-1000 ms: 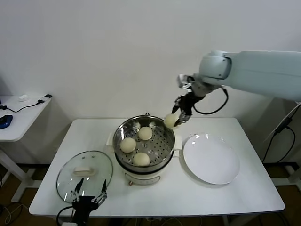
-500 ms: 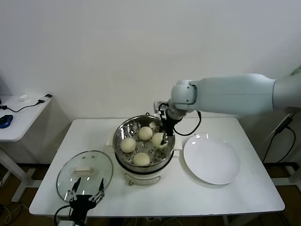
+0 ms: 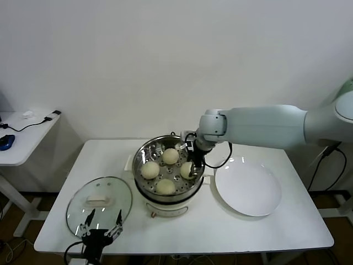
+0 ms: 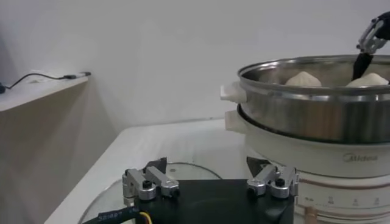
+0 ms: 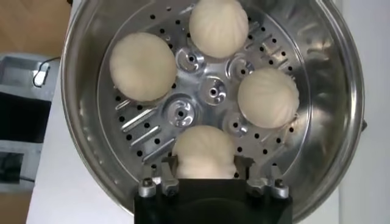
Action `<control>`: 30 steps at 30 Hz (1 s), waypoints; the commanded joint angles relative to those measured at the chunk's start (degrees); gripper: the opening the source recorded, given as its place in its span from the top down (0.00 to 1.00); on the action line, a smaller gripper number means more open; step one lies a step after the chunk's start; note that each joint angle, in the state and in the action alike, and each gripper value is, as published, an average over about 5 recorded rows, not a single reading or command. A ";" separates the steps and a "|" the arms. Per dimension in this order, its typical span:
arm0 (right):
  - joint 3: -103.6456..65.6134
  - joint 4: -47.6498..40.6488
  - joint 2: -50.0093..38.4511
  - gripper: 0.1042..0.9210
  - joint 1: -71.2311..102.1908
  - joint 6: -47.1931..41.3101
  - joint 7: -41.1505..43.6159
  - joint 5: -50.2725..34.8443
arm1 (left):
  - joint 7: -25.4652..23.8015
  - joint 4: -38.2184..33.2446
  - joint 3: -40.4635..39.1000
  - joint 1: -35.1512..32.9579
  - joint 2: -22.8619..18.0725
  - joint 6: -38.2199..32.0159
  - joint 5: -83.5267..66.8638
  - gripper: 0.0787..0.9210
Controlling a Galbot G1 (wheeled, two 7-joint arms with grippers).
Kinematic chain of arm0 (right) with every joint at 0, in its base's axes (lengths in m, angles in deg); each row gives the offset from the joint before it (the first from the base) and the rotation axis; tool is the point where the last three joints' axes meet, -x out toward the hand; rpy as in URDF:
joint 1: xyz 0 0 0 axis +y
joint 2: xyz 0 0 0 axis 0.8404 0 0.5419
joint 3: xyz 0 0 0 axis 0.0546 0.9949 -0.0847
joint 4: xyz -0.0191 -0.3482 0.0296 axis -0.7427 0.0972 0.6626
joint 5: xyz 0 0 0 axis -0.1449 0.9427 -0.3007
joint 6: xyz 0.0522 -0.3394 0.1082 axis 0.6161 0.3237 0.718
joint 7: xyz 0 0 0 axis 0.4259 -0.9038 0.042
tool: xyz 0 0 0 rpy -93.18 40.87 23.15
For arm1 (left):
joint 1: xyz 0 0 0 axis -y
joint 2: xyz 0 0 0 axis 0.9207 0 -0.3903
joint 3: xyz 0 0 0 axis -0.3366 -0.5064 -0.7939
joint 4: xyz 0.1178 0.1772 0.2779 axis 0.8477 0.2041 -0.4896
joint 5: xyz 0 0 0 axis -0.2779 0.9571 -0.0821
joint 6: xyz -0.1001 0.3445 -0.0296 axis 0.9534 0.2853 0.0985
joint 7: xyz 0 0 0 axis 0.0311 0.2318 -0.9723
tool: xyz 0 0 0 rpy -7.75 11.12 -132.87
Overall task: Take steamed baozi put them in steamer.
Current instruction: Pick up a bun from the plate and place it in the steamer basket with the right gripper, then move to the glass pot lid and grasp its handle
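Note:
The steamer [image 3: 141, 157] stands mid-table, a shiny steel pot with a perforated tray on a white base. One steamed baozi [image 5: 203, 151] rests on the tray at the side nearest the plate, and my right gripper [image 5: 206, 161] hangs over it, open, a finger on each side with a slight gap. Three other baozi [image 5: 142, 66] [image 5: 218, 25] [image 5: 268, 97] lie around the tray. In the head view the right gripper [image 3: 191, 168] reaches down inside the pot. My left gripper [image 3: 105, 216] waits open at the front left table edge, over the glass lid.
A round glass lid [image 3: 99, 201] lies flat at the front left, partly under the left gripper [image 4: 207, 163]. A flat white plate [image 3: 248, 187] sits right of the steamer [image 4: 317, 115]. A side table with cables stands far left.
The right arm carried a baozi from above the steamer's far rim down onto the tray, and its fingers have spread off it. The left arm stayed put.

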 commanded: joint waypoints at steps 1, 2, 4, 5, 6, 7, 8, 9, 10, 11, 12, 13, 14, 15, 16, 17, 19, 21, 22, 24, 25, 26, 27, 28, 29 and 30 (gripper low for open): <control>-1.43 -1.43 -0.97 0.21 -2.58 6.27 4.81 -2.00 | -0.02 -0.15 0.05 -0.04 0.05 0.02 -0.11 0.12; -1.69 -1.53 -1.57 0.18 -3.83 7.22 6.16 -3.27 | -0.06 -0.30 0.05 -0.11 0.11 0.06 -0.26 0.12; -2.58 -1.48 -3.20 0.14 -6.12 8.47 8.18 -6.03 | -0.16 -0.69 0.02 -0.26 0.24 0.17 -0.64 0.12; -3.20 -1.40 -4.17 0.13 -6.94 8.82 8.74 -7.16 | -0.22 -0.86 0.00 -0.33 0.30 0.15 -0.86 0.12; -4.15 -1.33 -5.48 0.13 -7.73 9.05 9.16 -8.24 | -0.27 -1.04 -0.03 -0.40 0.35 0.06 -1.13 0.12; -5.26 -1.27 -6.84 0.12 -8.14 9.16 8.78 -8.93 | -0.30 -1.17 -0.05 -0.47 0.39 -0.05 -1.38 0.12; -6.81 -1.23 -8.39 0.12 -8.23 9.15 7.76 -9.34 | -0.31 -1.28 -0.08 -0.53 0.42 -0.22 -1.63 0.12; -8.90 -1.15 -10.12 0.12 -7.76 8.96 5.70 -9.59 | -0.31 -1.40 -0.10 -0.61 0.45 -0.50 -1.95 0.12; -11.73 -1.03 -12.01 0.12 -6.62 8.63 2.54 -9.71 | -0.29 -1.50 -0.13 -0.68 0.48 -0.82 -2.26 0.12; -15.09 -0.93 -13.74 0.12 -4.61 8.45 -1.98 -9.66 | -0.31 -1.61 -0.16 -0.75 0.52 -1.32 -2.53 0.12; -19.36 -0.91 -15.43 0.12 -2.05 8.44 -7.15 -9.28 | -0.31 -1.73 -0.19 -0.82 0.62 -2.02 -2.63 0.12; -23.61 -0.94 -16.86 0.12 1.09 8.50 -12.67 -8.60 | -0.30 -1.85 -0.22 -0.85 0.72 -2.64 -2.53 0.12; -28.49 -1.03 -18.27 0.12 4.65 8.57 -18.39 -7.40 | -0.32 -1.97 -0.22 -0.82 0.81 -3.14 -2.27 0.12; -33.20 -1.10 -19.54 0.12 8.34 8.86 -23.61 -5.86 | -0.33 -2.08 -0.20 -0.66 0.90 -3.64 -1.97 0.12; -38.03 -0.98 -20.87 0.12 11.92 9.10 -27.85 -4.05 | -0.33 -2.07 -0.13 -0.31 0.99 -4.16 -1.56 0.12; -42.38 -0.61 -22.22 0.12 15.79 9.20 -31.57 -2.33 | -0.35 -1.92 0.00 0.15 1.02 -4.62 -1.22 0.12; -51.97 0.94 -25.21 0.12 23.83 9.93 -37.39 0.65 | -0.51 -1.08 0.47 1.49 1.07 -5.98 -0.35 0.12; -60.99 3.00 -28.02 0.12 32.70 11.61 -41.38 2.85 | -0.61 -0.06 0.94 2.69 1.28 -7.06 -0.12 0.12; -65.05 4.08 -29.38 0.12 36.96 12.76 -42.84 3.93 | -0.65 0.36 1.14 3.20 1.44 -7.34 -0.40 0.12; -71.75 5.87 -31.80 0.12 45.04 15.94 -44.58 6.90 | -0.61 0.81 1.34 3.85 1.80 -7.54 -1.92 0.12; -75.59 6.79 -32.79 0.12 49.75 17.66 -45.05 9.21 | -0.58 1.01 1.38 4.17 1.94 -7.64 -2.72 0.12; -79.91 7.55 -33.55 0.12 54.45 19.30 -45.35 11.40 | -0.54 1.19 1.39 4.45 2.03 -7.74 -3.25 0.12; -84.87 8.40 -33.99 0.12 59.90 20.83 -45.45 13.63 | -0.44 1.39 1.35 4.71 2.11 -7.92 -3.49 0.12; -90.57 9.29 -34.10 0.12 66.12 22.20 -45.31 15.61 | -0.34 1.60 1.29 4.97 2.24 -8.13 -3.51 0.12; -96.38 10.20 -33.76 0.12 72.13 23.25 -45.12 17.18 | -0.26 1.81 1.24 5.19 2.40 -8.30 -3.25 0.12; -101.46 11.10 -33.12 0.12 77.56 24.07 -44.85 17.95 | -0.22 2.01 1.21 5.41 2.59 -8.42 -2.86 0.12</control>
